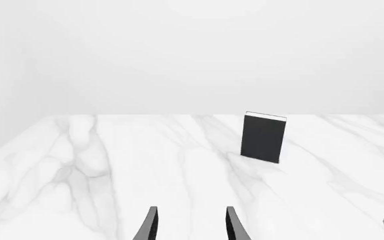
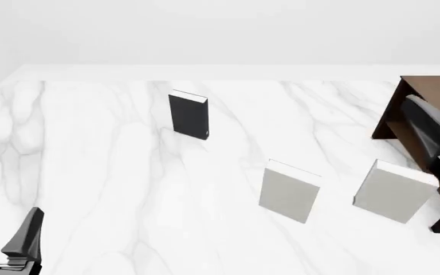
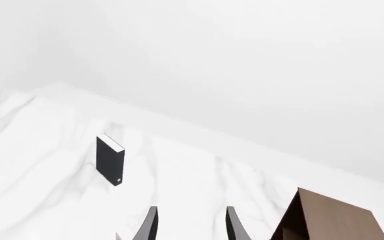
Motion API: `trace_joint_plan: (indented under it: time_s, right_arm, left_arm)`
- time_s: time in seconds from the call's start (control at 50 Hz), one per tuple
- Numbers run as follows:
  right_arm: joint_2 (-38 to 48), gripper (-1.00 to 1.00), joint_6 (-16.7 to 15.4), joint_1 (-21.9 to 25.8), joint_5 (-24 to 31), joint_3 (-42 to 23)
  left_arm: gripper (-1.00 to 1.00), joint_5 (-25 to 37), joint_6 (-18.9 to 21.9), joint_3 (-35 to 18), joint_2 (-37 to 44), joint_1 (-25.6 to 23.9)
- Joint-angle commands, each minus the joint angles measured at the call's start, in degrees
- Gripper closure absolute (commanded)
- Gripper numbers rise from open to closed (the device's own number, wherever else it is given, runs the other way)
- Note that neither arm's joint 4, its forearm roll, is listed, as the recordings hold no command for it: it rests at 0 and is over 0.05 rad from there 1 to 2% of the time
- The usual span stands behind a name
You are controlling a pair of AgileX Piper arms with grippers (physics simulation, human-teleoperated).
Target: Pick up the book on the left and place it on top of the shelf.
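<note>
Book [image 2: 188, 115] upright at worktop [image 2: 113, 189] 11 o'clock, untouched. Left claw [image 2: 6, 229] parted, empty, well short. Right claw [image 3: 188, 225] parted beside shelf [image 2: 423, 109], idle.

A simulated test bench, not a lived-in room: a white marble-patterned table [image 2: 113, 183] against a blank, featureless pale backdrop. Ahead of the left gripper [image 2: 6, 229] stand only plain, untextured props: three books and a brown shelf [image 2: 419, 97].
</note>
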Motion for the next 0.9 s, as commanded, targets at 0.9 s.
trace_joint_plan:
  time_s: [0.9]
  right_arm:
    - [30.8, -1.00, 0.0, 9.0, -13.4, -8.3]
  left_arm:
    - [-1.00, 0.0, 0.0, 0.0, 0.0, 0.0]
